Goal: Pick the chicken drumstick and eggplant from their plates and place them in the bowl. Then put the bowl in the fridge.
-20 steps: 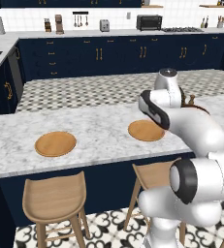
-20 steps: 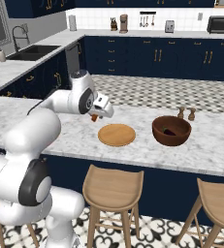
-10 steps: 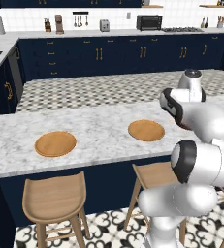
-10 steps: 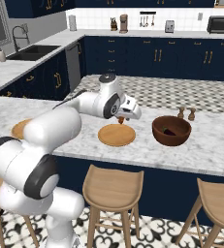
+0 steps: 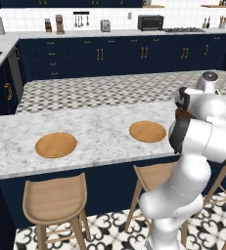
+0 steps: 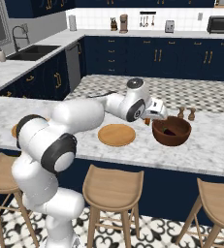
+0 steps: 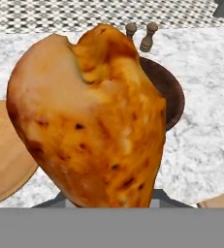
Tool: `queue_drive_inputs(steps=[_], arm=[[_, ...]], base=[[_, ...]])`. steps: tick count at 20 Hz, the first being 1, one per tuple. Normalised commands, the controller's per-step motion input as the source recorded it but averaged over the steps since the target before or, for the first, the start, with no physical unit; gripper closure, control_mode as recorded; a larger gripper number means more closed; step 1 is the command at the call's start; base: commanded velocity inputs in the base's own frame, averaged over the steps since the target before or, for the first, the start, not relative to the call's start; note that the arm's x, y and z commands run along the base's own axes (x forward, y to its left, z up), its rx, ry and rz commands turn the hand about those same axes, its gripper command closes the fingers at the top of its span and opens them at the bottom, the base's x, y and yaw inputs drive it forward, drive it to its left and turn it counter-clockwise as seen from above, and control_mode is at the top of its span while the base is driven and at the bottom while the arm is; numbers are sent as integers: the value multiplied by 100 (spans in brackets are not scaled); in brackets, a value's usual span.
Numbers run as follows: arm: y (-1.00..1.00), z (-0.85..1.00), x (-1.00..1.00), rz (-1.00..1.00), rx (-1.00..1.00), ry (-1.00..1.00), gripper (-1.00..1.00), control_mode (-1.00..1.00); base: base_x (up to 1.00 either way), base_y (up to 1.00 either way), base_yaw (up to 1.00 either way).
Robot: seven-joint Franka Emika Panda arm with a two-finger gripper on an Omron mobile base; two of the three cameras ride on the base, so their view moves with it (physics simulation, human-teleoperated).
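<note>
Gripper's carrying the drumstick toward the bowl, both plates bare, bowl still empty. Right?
Not quite: the bowl is not empty. The right base view shows a dark item inside it. The rest stands: the gripper holds the drumstick, and both plates are bare.

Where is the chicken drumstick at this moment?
The chicken drumstick is held in the gripper, off the counter, just left of the bowl in the right base view, beside the nearer plate.

Orange-brown drumstick (image 7: 91, 116) beside reddish-brown bowl (image 6: 171, 131)

Kitchen: marble island (image 5: 95, 132), navy cabinets (image 5: 114, 56), stools (image 5: 53, 200).
</note>
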Motion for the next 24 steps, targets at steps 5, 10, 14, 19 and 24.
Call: queue_drive_inputs(steps=[5, 10, 14, 19, 24], arm=[[-87, -13, 54, 0, 0, 0, 100, -100], [-29, -34, 34, 0, 7, 0, 100, -100], [-8, -38, 9, 0, 6, 0, 100, -100], [0, -25, 26, 0, 0, 0, 100, -100], [0, -25, 41, 0, 0, 1, 100, -100]], base=[[0, 0, 0], [0, 0, 0], [0, 0, 0], [0, 0, 0], [0, 0, 0]])
